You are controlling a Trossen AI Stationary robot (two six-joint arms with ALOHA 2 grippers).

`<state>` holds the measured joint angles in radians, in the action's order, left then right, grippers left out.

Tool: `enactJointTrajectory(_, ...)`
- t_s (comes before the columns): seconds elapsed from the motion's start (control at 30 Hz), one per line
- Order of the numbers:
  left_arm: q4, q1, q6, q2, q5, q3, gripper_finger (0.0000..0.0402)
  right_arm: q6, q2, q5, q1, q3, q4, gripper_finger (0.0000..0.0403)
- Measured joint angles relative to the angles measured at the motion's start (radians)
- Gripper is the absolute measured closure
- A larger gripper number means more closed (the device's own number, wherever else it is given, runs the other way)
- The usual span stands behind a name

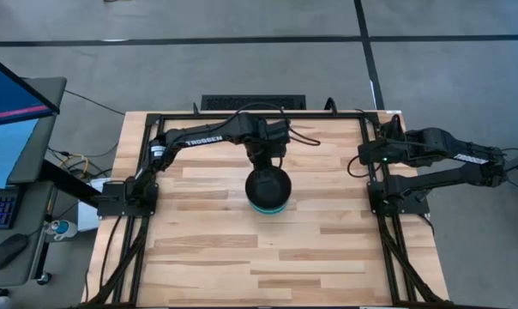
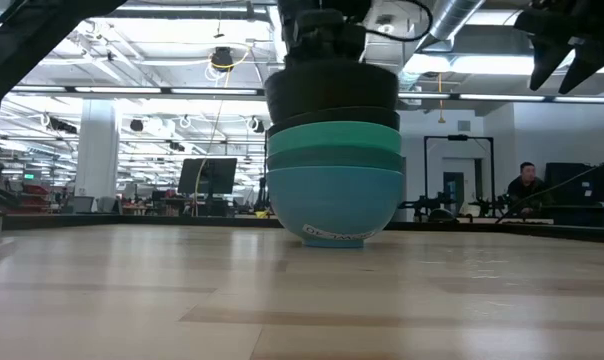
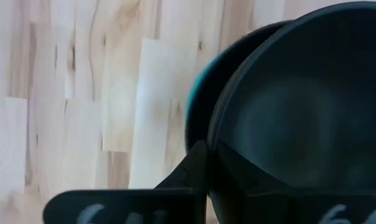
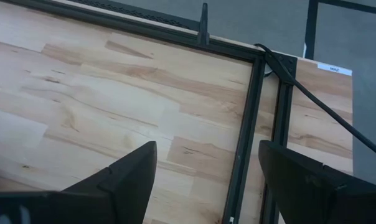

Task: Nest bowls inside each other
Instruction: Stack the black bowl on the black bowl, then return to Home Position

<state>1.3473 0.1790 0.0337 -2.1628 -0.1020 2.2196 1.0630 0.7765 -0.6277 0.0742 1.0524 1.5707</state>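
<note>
A stack [image 1: 268,190] of bowls is sitting near the middle of the table [image 1: 207,249] in the high view, slightly above centre of the wooden top. In the low view the stack is showing its layers: a light blue bowl [image 2: 334,200] is resting on the wood at the bottom, a darker teal rim [image 2: 334,158] is showing just above it, a lighter teal bowl [image 2: 334,136] is sitting on that, and black bowls are lying on top, the uppermost black bowl [image 2: 331,88] sitting a little raised above the rim beneath it.

The left arm is reaching in from the left of the high view, and the left gripper [image 1: 267,159] is hanging directly over the stack. In the left wrist view one finger [image 3: 191,171] is lying outside the wall of the top black bowl [image 3: 306,118], pressed against its rim, with a sliver of teal [image 3: 194,93] peeking out beside it; the other finger is hidden, but the gripper is appearing to pinch the rim of that bowl.

The right arm is waiting folded at the right edge of the table in the high view, with the right gripper [image 1: 368,156] near the upper right corner of the frame [image 4: 241,155]. In the right wrist view its fingers [image 4: 129,171] are standing spread wide, with bare wood between them and nothing held.
</note>
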Motion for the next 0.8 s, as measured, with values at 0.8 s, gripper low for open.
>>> enactJointTrajectory(0.8, -0.317, -0.056, 0.012, 0.087, 0.009, -0.090, 0.0352, -0.049, 0.000, -0.109, -0.008, 0.000, -0.008, 0.0097)
